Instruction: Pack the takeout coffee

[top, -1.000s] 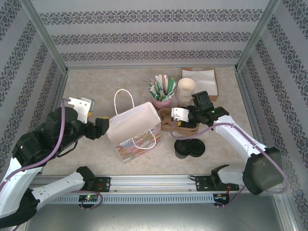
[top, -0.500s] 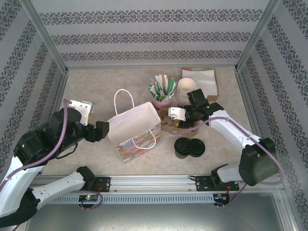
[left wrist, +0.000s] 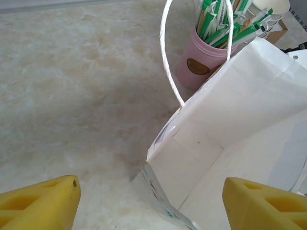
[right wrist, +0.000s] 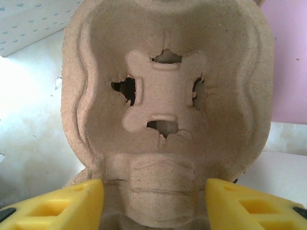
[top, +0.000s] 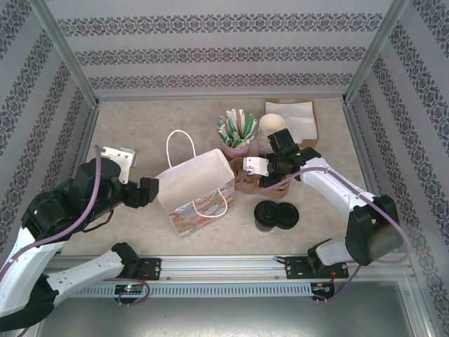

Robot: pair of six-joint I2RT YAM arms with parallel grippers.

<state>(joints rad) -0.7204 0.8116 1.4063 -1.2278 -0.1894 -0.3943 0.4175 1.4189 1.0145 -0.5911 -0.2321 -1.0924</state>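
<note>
R end effector (right wrist: 152, 196) spread, fingers either side of the pulp cup carrier (right wrist: 165, 57). L end effector (left wrist: 151, 199) spread wide at a corner of the open paper bag (left wrist: 240, 105). Takeout coffee (top: 264, 215) stands on the worktop (top: 140, 119) nr the front, just beside a loose black lid (top: 287, 215).

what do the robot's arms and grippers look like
The left arm and right arm share one build: white tubular links and bulky black joint housings. A purple cable loops loosely along each. Each wrist carries a small white camera block. The left gripper and right gripper have bright yellow moulded fingers with recessed pockets.
</note>
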